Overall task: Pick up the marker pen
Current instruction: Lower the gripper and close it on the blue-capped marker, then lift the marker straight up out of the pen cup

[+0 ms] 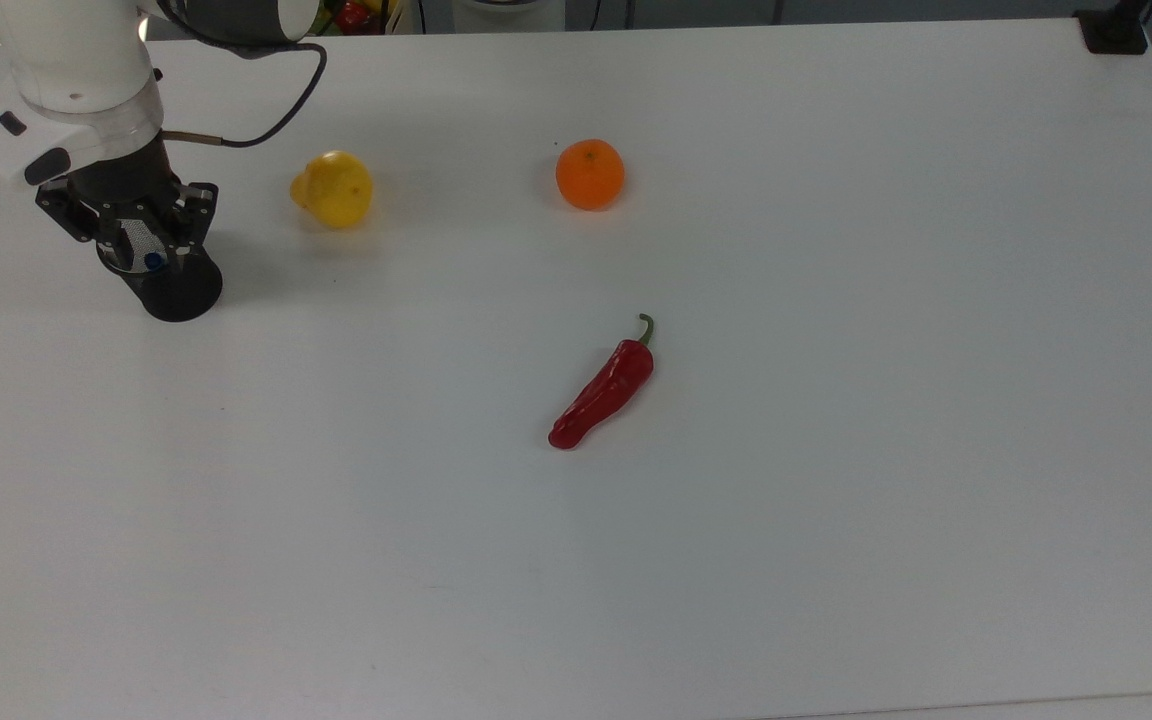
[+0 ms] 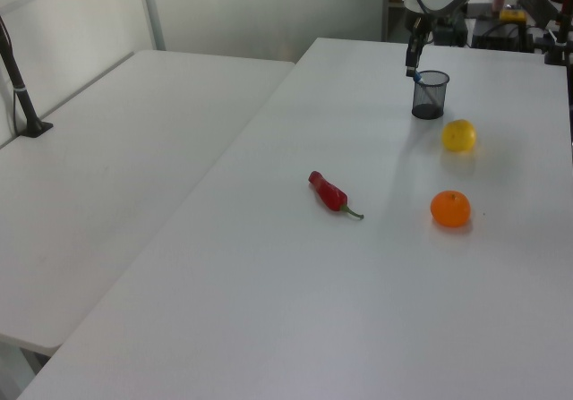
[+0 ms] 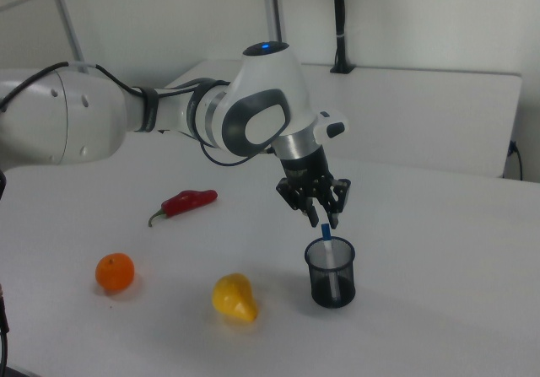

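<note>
Top view: high, looking down over the tabletop (image 1: 836, 500). Left view: far, along it. Right view: near, low, opposite side. Shared throughout: red chilli (image 1: 603, 388), orange (image 2: 449, 208).

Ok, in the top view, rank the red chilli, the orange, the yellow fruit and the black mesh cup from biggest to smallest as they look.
1. red chilli, longest
2. black mesh cup, partly behind the gripper
3. yellow fruit
4. orange
Cup and yellow fruit look close, so their order is unsure.

cup rim (image 3: 330, 244) rings the pen | lemon (image 3: 233, 298) near (orange (image 3: 114, 271) well apart) | open table (image 1: 836, 500) elsewhere
</note>
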Robot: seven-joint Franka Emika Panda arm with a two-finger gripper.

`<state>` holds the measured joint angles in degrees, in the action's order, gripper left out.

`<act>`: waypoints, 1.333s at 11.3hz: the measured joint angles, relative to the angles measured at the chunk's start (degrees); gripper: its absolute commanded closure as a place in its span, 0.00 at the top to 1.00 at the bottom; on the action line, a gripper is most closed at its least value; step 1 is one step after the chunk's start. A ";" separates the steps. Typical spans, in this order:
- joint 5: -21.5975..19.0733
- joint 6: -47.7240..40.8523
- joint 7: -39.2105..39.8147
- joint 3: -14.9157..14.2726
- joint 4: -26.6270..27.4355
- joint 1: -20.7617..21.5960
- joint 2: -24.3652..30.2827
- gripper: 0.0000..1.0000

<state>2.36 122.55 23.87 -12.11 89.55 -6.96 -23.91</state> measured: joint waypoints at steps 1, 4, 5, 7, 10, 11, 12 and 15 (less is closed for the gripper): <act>0.00 0.00 0.00 0.00 -0.06 0.01 -0.13 0.17; 0.01 0.01 0.02 0.01 -0.25 0.02 -0.26 0.05; 0.01 0.01 0.13 0.01 -0.25 0.02 -0.28 0.05; 0.01 0.01 0.40 -0.01 -0.41 0.00 -0.28 0.05; 0.01 0.01 0.41 -0.49 -1.68 -0.41 0.45 0.05; -0.14 0.01 0.41 -0.67 -2.40 -0.60 1.03 0.05; -2.03 0.01 0.40 -0.74 -3.40 -1.05 2.19 0.05; -11.20 -0.04 0.36 -2.57 -4.05 -1.69 6.00 0.05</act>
<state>-8.84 122.51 24.23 -14.68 85.50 -8.65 -17.91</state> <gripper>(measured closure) 0.833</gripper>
